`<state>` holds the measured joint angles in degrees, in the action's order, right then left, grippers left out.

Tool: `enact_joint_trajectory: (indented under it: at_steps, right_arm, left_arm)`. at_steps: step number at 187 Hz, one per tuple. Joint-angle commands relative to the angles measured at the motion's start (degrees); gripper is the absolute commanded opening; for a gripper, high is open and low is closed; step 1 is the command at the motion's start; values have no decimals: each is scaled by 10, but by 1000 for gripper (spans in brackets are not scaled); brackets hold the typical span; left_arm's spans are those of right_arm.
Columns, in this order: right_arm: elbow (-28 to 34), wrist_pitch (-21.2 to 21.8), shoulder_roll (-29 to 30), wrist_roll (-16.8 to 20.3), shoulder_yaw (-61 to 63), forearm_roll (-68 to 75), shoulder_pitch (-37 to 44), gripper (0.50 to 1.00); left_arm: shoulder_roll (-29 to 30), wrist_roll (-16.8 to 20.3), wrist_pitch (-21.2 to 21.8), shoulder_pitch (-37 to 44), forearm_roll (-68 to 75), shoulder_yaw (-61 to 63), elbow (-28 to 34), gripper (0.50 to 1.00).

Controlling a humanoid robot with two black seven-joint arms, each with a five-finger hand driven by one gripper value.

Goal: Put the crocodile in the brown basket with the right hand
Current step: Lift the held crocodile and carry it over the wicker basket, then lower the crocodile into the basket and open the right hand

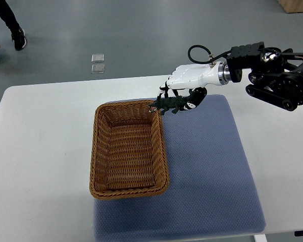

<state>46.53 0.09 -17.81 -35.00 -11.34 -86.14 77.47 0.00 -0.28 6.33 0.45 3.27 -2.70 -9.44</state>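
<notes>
The basket (pixel 97 151) is brown, woven in ribbed rows; the crocodile (pixel 169 104) is dark green. The mat (pixel 207 166) is blue-grey with fine dots, the table (pixel 40 151) white, the right hand (pixel 187 78) white.

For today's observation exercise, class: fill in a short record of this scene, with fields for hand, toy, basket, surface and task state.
hand: right hand, shut on crocodile
toy position: one end over the far right corner of brown basket, not inside yet
basket: wicker, empty, on blue mat
surface: white table
left hand: not in view
</notes>
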Motion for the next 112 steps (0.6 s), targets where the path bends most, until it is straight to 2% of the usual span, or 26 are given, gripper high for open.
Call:
enact_joint_trajectory:
  at_steps: [1, 77, 89, 101, 102, 112]
  right_arm:
    - [1, 0, 27, 0, 0, 1, 5, 500]
    - [4, -2, 99, 0, 0, 1, 28, 500]
    - [4, -4, 116, 0, 0, 1, 28, 552]
    - [4, -4, 132, 0, -1, 1, 26, 623]
    - [4, -4, 134, 0, -1, 1, 25, 643]
    - [4, -5, 143, 0, -2, 1, 22, 733]
  left_arm:
    - [0, 0, 0, 0, 0, 0, 0, 1000]
    - [0, 0, 0, 0, 0, 0, -1, 1000]
    - [0, 0, 0, 0, 1, 1, -1, 1000]
    - [0, 0, -1, 0, 0, 0, 0, 1000]
    - [0, 0, 0, 0, 0, 0, -1, 1000]
    - [0, 0, 0, 0, 0, 0, -1, 1000]
